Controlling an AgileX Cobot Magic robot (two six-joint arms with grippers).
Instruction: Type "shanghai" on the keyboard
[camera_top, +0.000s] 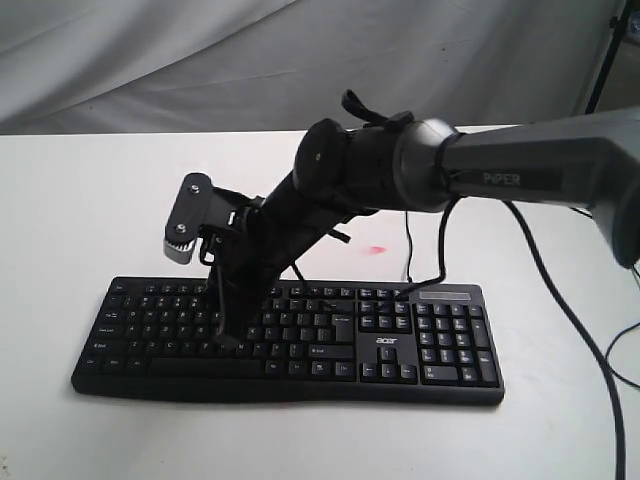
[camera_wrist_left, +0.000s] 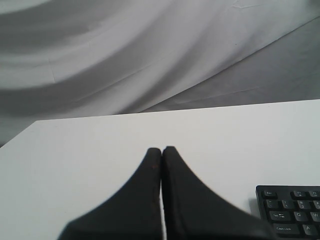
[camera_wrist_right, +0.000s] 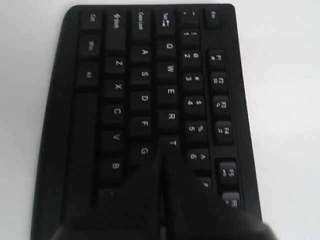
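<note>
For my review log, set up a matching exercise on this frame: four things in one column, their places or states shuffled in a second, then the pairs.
Things:
1. right gripper
2. left gripper
3. red spot
4. acer logo

Places or states:
A. on the table behind the keyboard
B. shut, pointing down at the keyboard's left half
C. printed in white on the keyboard's right half
D. shut, off the keyboard, bare table ahead

Pairs: 1-B, 2-D, 3-A, 4-C

White "PiPER" marks the grey arm (camera_top: 520, 170), right of frame. The keyboard (camera_top: 340, 352) bears "acer"; its keys (camera_wrist_right: 145, 97) read Q‑W‑E‑R‑T, A‑S‑D‑F‑G.
</note>
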